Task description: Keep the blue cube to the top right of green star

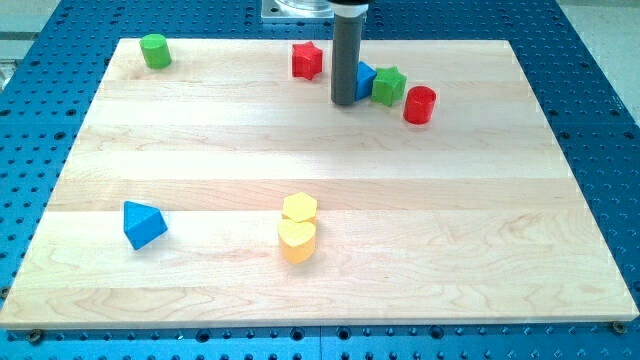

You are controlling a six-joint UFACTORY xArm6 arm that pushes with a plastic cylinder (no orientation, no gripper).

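In the camera view, you are looking down on a pale wooden board sitting on a blue perforated table, with the dark rod coming down near the view's top centre. My tip is resting on the board, touching the view's left side of the blue cube, which is mostly hiding behind the rod. The green star is sitting right against the cube's right side, with a red cylinder just beside the star, lower right. The cube is lying to the star's left, so the task is looking unfinished. There is no claw here, only the rod, so no spread or pinch can be told. The risk, as a judgement: pushing rightward from here is likely driving the cube into the star and carrying both along, perhaps bumping the red cylinder too. Counting: two blue blocks, including a blue triangular block lower left; two green, including a green cylinder upper left; two red, including a red star; two yellow, a yellow hexagon touching a yellow heart
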